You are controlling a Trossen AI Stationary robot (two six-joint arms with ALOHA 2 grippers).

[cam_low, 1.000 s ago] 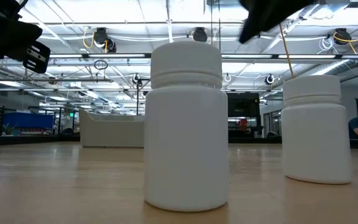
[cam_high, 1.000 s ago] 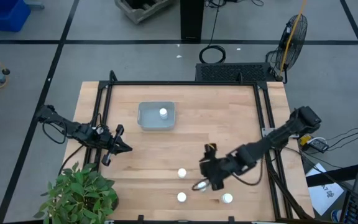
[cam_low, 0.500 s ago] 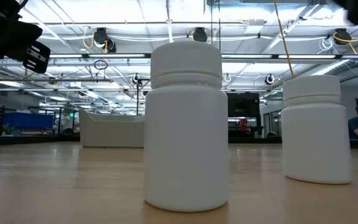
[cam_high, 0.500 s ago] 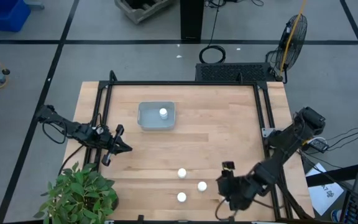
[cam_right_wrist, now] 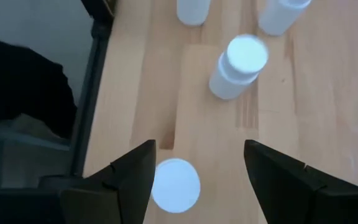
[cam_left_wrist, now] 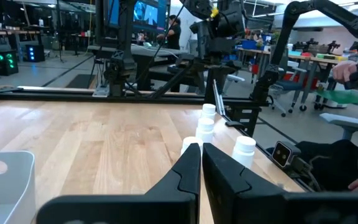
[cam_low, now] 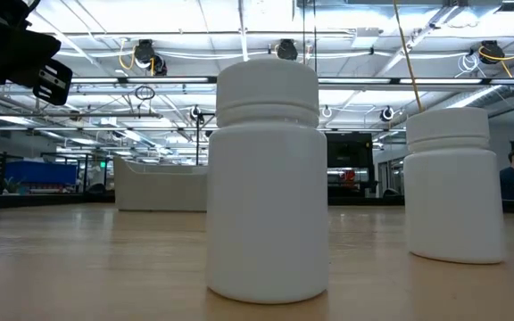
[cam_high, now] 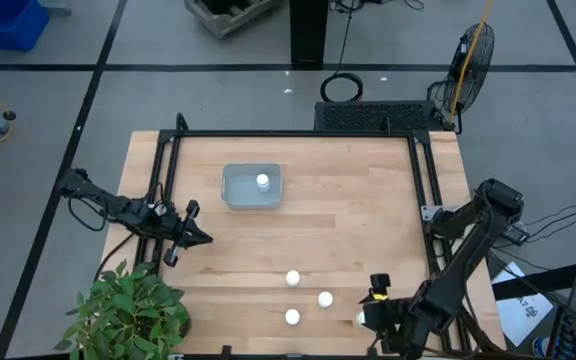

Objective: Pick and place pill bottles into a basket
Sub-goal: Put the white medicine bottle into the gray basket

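One white pill bottle [cam_high: 262, 181] stands in the pale grey-blue basket [cam_high: 238, 193] at the far left of the table. Three bottles stand near the near edge [cam_high: 292, 278], [cam_high: 325, 298], [cam_high: 291, 317]. Another bottle [cam_high: 362, 318] stands to their right, partly under my right gripper [cam_high: 378, 312]. In the right wrist view the gripper [cam_right_wrist: 199, 149] is open above that bottle [cam_right_wrist: 174, 185], whose cap shows between the fingers, apart from both. My left gripper [cam_high: 196, 228] is shut and empty at the table's left edge.
A black frame rail [cam_high: 434, 230] runs along the table's right side, close to my right arm. A potted plant [cam_high: 128, 310] stands at the near left corner. In the low view two bottles [cam_low: 267, 178], [cam_low: 453, 183] stand close to the camera.
My right gripper has gone from beside the three grouped bottles toward the table's right and near edge, and now stands over the rightmost bottle. All the bottles stand where they were.
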